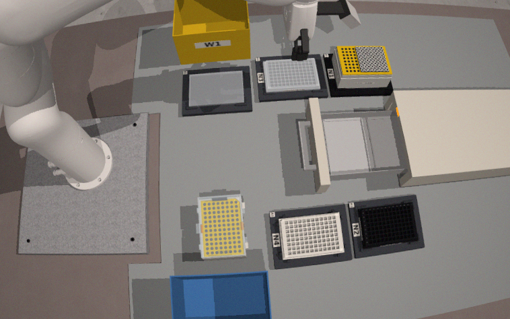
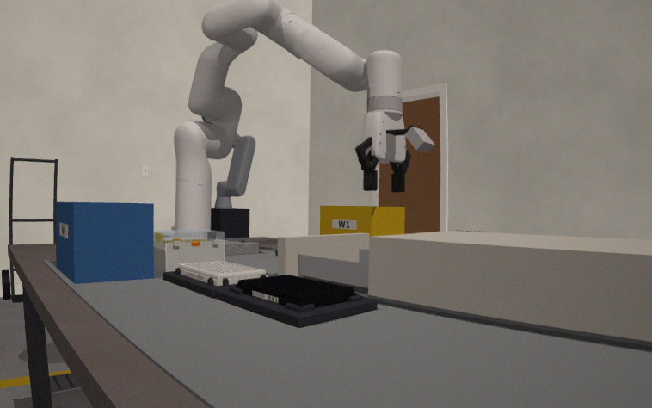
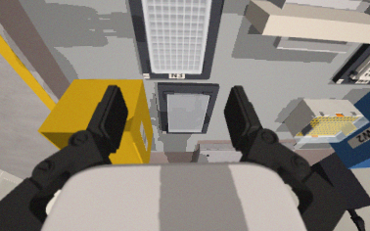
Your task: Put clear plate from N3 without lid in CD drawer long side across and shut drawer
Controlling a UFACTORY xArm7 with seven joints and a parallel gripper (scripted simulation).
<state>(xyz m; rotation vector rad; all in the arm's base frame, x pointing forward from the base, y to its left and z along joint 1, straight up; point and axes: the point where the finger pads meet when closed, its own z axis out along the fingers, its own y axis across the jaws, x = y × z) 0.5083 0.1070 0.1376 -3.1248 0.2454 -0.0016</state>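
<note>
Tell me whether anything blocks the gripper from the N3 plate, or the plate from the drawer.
Nothing visible does. The open gripper hangs above the lidless plate, and the drawer beside it stands open, both places bare.

Even, fairly bright overhead light, soft blocky-edged shadows on the bench (image 1: 225, 158), no glare, all views sharp though coarse, wrist view slightly wide-angled.

The arm (image 2: 288, 30) rises from its base, folds at the elbow and reaches out, with the wrist (image 2: 384, 76) pointing straight down. The gripper (image 2: 384, 181) hangs well above the surface, its black fingers spread fully wide with nothing between them.
</note>
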